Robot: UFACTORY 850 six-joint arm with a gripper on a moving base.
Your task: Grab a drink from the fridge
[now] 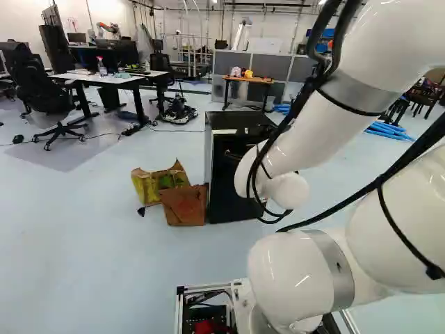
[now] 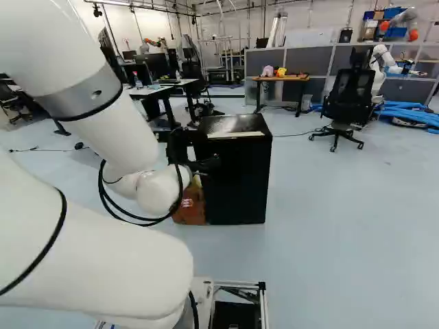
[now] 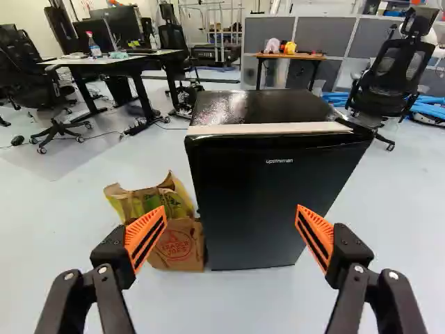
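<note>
At the left of the left base view, an office chair (image 1: pixel 43 87) and a bench (image 1: pixel 94 78) carrying a spray bottle (image 1: pixel 102 67) are located well apart from the work area. Next along, a yellow-green bag (image 1: pixel 147 186) and a brown bag (image 1: pixel 185 207) are found on the floor, just beside the fridge (image 3: pixel 257 209). The fridge stands upright; its door (image 3: pixel 278 188) is closed and is faced by the hand (image 3: pixel 231 214). No drink can be seen; its location is judged to be inside the fridge. The hand is released: its orange pads (image 3: pixel 147 238) are set wide apart, nothing is grasped, and the door lies ahead of them. Farther right, the arm (image 1: pixel 299 132) is extended toward the fridge.

Step in hand: approach to the closed door, judged preparatory to opening. For the next move, the hand should be aligned with the free edge of the door, and a fingertip hooked there so that the door can be drawn outward. The hinge side cannot be told and must be confirmed before any pull is applied; contact with the bags should be avoided
</note>
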